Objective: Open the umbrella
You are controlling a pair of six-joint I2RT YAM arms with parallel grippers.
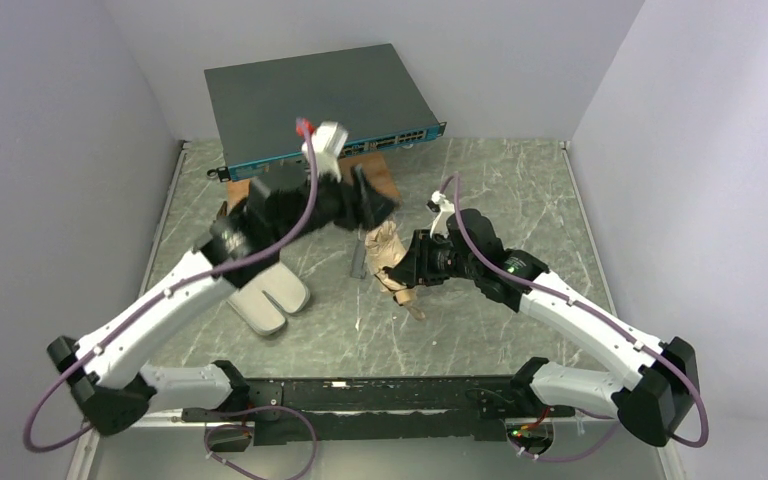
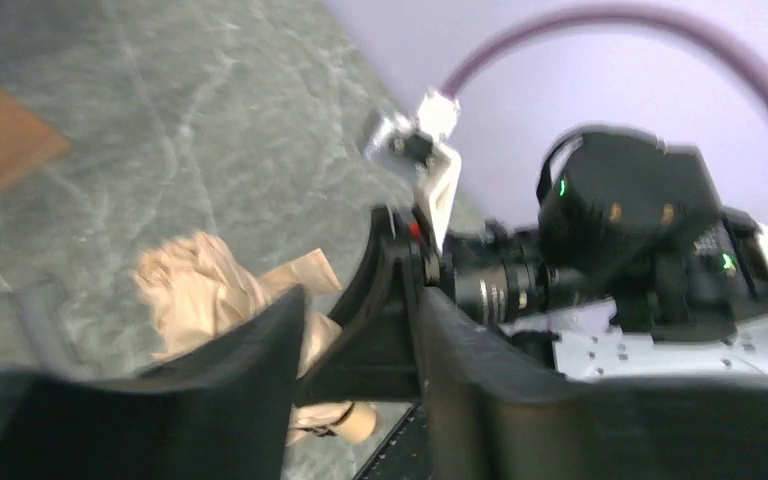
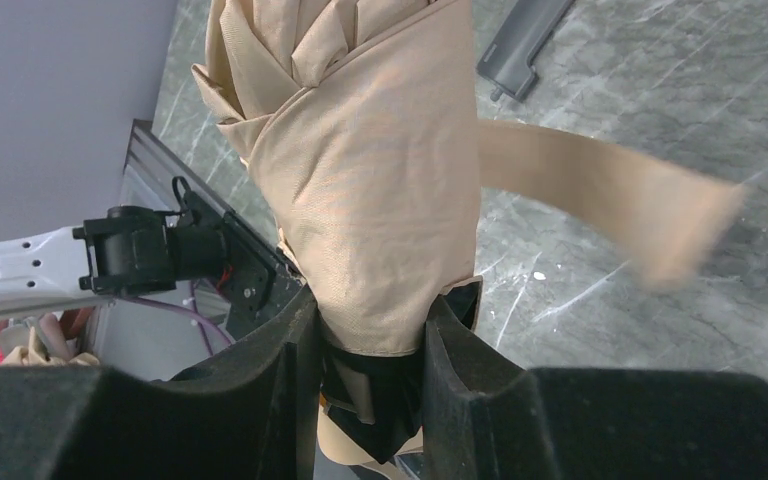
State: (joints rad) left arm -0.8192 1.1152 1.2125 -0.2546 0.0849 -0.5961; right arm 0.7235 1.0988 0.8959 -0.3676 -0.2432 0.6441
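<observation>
The umbrella (image 1: 387, 250) is folded, its cream-beige fabric bunched, and it is held off the table at the middle. My right gripper (image 1: 407, 264) is shut on it. In the right wrist view the fingers (image 3: 295, 345) clamp the lower fabric (image 3: 380, 170) just above the black lining, and the beige strap (image 3: 610, 195) hangs loose to the right. The small tan handle (image 2: 362, 422) points toward the near edge. My left gripper (image 1: 373, 205) hovers just behind the umbrella's far end. It is open and empty (image 2: 360, 315), with the umbrella (image 2: 205, 290) beyond its left finger.
A whitish oblong case shell (image 1: 266, 295) lies left of centre. A dark network switch (image 1: 320, 100) stands at the back, with a brown board (image 1: 380, 178) in front of it. A grey flat piece (image 1: 358, 262) lies beside the umbrella, and it also shows in the right wrist view (image 3: 522, 35).
</observation>
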